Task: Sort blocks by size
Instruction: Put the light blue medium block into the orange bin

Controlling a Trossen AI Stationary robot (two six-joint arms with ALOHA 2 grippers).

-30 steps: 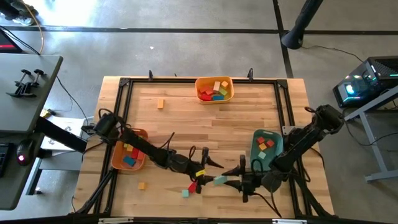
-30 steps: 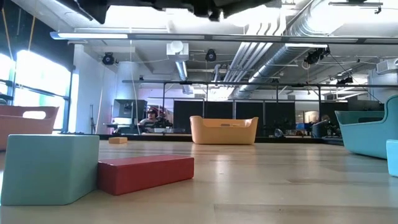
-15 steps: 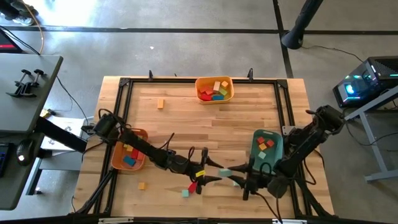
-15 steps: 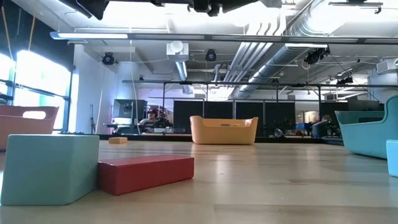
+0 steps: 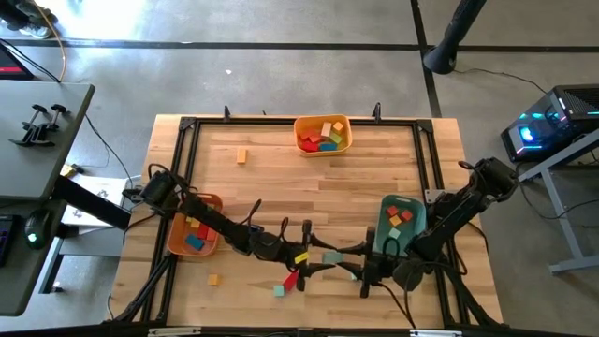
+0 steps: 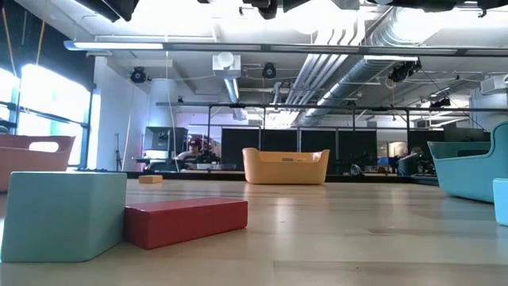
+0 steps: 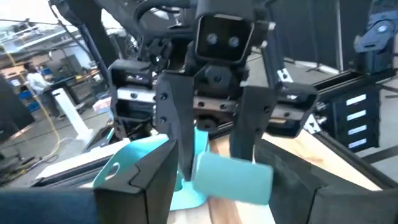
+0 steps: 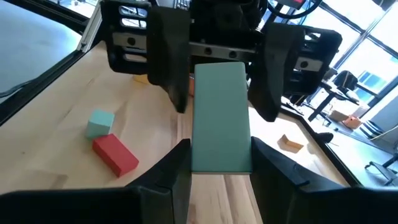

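Right gripper (image 8: pixel 221 168) clamps teal bar (image 8: pixel 220 115), long axis toward open left gripper (image 8: pixel 217 87) | low view misses both: teal cube (image 6: pixel 63 214), red bar (image 6: pixel 185 221) touching

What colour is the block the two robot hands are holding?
Pale teal block, seen best in the right wrist view.

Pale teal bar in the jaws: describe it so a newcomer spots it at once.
On the wooden table, go from the teal plastic tray on the right toward the near-edge middle, where both arms meet. There the pale teal wooden bar sits clamped in the right gripper's jaws. Its neighbours, a red bar and a small teal cube, lie loose on the wood.
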